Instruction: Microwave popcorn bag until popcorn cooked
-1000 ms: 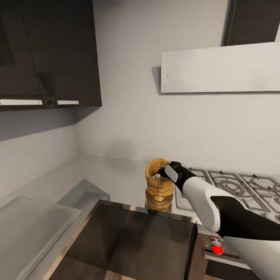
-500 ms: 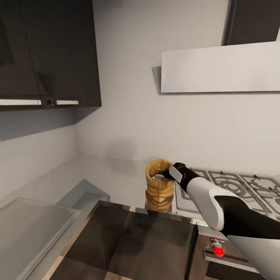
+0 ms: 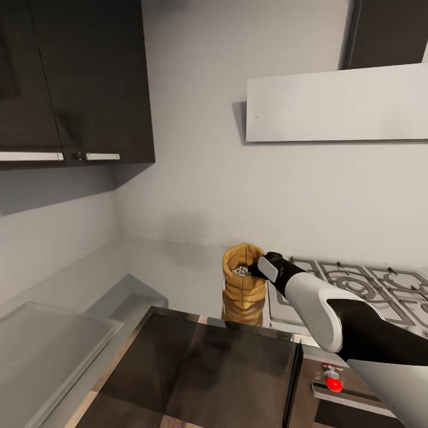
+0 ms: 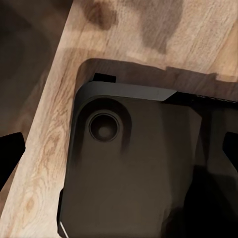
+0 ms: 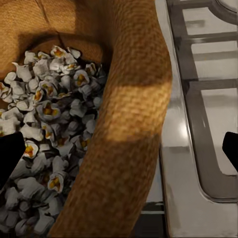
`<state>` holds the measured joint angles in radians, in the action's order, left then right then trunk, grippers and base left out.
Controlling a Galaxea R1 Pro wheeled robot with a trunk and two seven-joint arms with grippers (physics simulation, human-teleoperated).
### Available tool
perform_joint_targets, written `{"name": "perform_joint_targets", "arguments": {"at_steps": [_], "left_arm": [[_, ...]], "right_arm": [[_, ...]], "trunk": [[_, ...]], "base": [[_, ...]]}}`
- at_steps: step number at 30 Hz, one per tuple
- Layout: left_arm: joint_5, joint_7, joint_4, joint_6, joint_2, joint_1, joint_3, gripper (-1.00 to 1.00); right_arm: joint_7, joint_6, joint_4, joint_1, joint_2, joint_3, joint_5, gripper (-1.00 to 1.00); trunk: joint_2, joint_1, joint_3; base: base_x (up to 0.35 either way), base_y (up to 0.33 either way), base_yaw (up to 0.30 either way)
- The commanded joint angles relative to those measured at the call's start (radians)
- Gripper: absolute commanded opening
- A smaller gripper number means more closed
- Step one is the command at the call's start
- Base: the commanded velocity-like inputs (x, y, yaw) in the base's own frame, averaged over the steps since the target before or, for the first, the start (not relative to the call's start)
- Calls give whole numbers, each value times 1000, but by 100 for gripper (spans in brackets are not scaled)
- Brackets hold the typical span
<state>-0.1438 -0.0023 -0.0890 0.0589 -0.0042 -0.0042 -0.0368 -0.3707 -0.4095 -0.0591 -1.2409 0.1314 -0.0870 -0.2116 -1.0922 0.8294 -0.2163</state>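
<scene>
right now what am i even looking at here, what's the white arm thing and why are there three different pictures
It is a simulated kitchen robot with two arms. The big picture comes from a camera on its head, looking down at the grey countertop. The white and black arm is its right arm, ending in the right gripper, which sits at the rim of the popcorn bag, a small tan sack standing beside the gas hob.

The other two pictures come from cameras near each gripper. The right one looks into the sack at the popcorn; its fingers are spread either side of the sack's wall, so it looks open, not clamped. The left one looks down at wood floor and a dark part, perhaps the robot's base.
</scene>
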Motion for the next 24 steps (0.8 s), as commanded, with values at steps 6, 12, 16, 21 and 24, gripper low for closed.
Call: {"name": "perform_joint_targets", "arguments": {"at_steps": [6,12,16,21,24], "left_arm": [[-5,0,0,2,0,0,-3,100],[-6,0,0,2,0,0,-3,100],[-6,0,0,2,1,0,-3,100],[-6,0,0,2,0,0,-3,100],[-6,0,0,2,1,0,-3,100]], "right_arm": [[-8,-1,14,0,1,-8,-2,100],[-34,0,16,0,5,-7,-2,-100],[-38,-2,16,0,3,-8,-3,-100],[-36,-10,16,0,1,-8,-3,-100],[-35,-11,15,0,1,-8,-2,-100]], "trunk": [[-1,0,-1],[-1,0,-1],[-1,0,-1],[-1,0,-1],[-1,0,-1]], "base": [[0,0,0],[0,0,0],[0,0,0],[0,0,0],[0,0,0]]}}
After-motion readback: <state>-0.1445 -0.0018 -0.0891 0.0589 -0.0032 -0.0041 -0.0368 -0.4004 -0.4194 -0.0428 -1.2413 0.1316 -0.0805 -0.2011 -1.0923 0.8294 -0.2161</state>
